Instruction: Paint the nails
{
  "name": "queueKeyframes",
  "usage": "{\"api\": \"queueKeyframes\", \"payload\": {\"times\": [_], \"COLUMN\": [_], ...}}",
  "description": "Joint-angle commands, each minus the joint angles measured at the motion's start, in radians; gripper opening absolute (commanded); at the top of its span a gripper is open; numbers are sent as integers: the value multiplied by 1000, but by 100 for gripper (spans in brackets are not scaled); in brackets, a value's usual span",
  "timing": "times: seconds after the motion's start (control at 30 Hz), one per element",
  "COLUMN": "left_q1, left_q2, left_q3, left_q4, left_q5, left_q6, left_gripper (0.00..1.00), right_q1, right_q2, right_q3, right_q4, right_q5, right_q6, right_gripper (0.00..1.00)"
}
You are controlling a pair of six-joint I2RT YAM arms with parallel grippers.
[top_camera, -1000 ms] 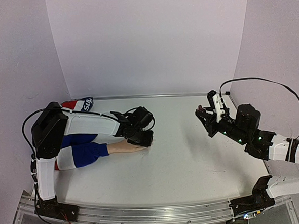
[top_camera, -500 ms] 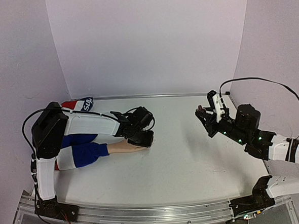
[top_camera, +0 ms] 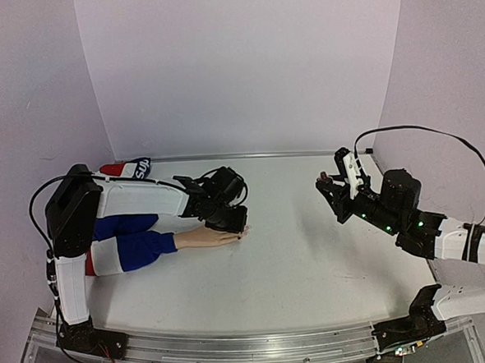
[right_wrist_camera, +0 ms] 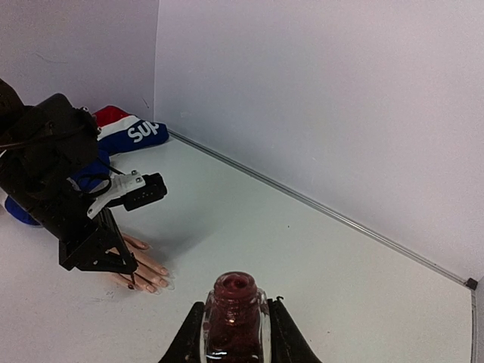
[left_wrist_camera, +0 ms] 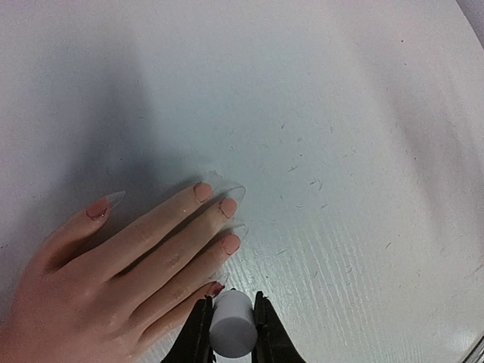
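Since a second ago, the left arm has swung a little toward the back wall, and its black head now covers less of the mannequin hand [top_camera: 198, 237]; the right arm has barely shifted. We see the left gripper [left_wrist_camera: 231, 306] closed narrow on a white cap [left_wrist_camera: 231, 336], which sits between its two jaws. It hangs just over the outermost finger of the hand. The hand lies palm down on the white table [top_camera: 313, 251], left of centre, fingers spread and pointing toward the right arm. Its wrist runs into a blue, white and red sleeve [top_camera: 131, 247]. The nails [left_wrist_camera: 229, 206] are long and clear-tipped with a pink base. The one nearest the cap looks dark red, though we only see its edge. Well apart on the right, the right gripper [right_wrist_camera: 235, 333] is clamped on an open polish bottle [right_wrist_camera: 235, 302] of dark red, held upright above the table.
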Motion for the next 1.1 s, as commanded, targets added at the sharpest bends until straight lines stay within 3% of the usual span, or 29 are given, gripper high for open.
{"api": "queueKeyframes", "payload": {"times": [0.0,1.07], "left_q1": [12,14], "left_q2": [-17,41], "left_q3": [26,62], "left_q4": [-4,-23], "left_q5": [-13,10], "left_q6": [-9,-7], "left_gripper": [0,0], "right_q1": [-3,-2], "right_q2": [-8,-5], "right_q3": [14,12], "right_q4": [64,66], "right_q5": [-4,-4], "right_q6": [-6,-6], "right_gripper": [0,0]}}
